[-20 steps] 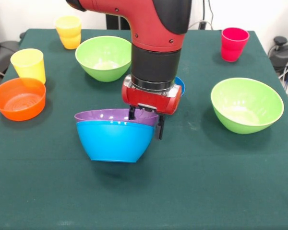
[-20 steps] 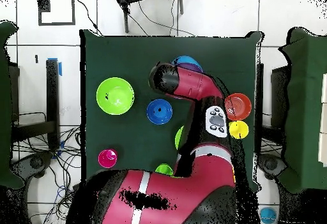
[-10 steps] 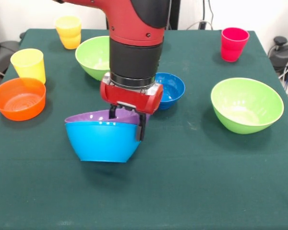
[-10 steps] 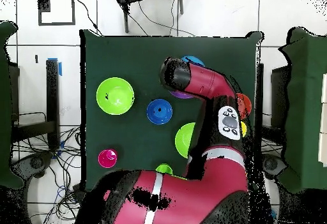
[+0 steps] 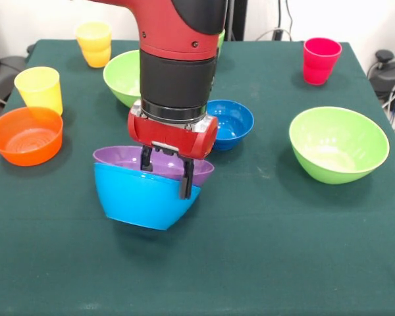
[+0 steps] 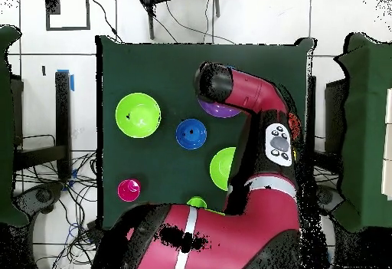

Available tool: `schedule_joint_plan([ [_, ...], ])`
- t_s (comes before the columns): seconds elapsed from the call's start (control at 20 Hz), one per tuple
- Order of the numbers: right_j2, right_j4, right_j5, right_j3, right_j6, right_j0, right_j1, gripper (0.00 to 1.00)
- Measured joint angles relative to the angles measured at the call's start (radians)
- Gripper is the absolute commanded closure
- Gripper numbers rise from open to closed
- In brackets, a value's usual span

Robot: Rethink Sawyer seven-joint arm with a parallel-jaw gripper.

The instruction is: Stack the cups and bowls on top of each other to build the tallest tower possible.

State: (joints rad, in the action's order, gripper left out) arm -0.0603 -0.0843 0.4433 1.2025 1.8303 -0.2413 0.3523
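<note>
**Nested pair held by the rim, tilted**

Gripper [image 5: 164, 175]: over the rim of the large blue bowl [image 5: 141, 196], one finger inside the wide purple bowl [image 5: 131, 158] nested in it, the other down the outer blue wall. Jaws fully open, both rims between them. The pair sits tilted, near side up and right end down, and seems to be off the table [image 5: 263, 263] or only brushing it; the front view leaves that unclear.

Where things lie, front view:
- small blue bowl [image 5: 232, 122] just behind the gripper, upright
- one light green bowl [image 5: 337, 143] well off to the side, the other [image 5: 124, 78] partly hidden behind the arm
- small orange bowl [image 5: 26, 135] near the table edge, yellow cup [image 5: 39, 89] just behind it
- orange-yellow cup [image 5: 95, 43] and red cup [image 5: 320, 60] at the far corners

Overhead view: arm covers most of the held pair; only a sliver of purple shows.

Handling, as judged:
- Bowls look like thin glossy plastic: light, stiff, slippery. A one-sided rim hold lets the load swing, as the tilt suggests.
- The purple bowl rests loose in the blue; it could slide if tipped further.
- Rim is the only real hold on the bowls. Cups are narrow enough to take across the wall.
- Likely not fragile, but apt to skate on set-down.
</note>
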Motion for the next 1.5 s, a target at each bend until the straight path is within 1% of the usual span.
schedule_joint_plan([
  [0.4, 0.0, 0.0, 0.044, -0.009, 0.0, 0.0, 0.0, 0.0],
  [1.1, 0.0, 0.0, 0.045, -0.009, 0.0, -0.001, 0.0, 0.0],
  [1.5, 0.006, 0.0, 0.045, -0.009, 0.0, -0.02, 0.004, 0.0],
])
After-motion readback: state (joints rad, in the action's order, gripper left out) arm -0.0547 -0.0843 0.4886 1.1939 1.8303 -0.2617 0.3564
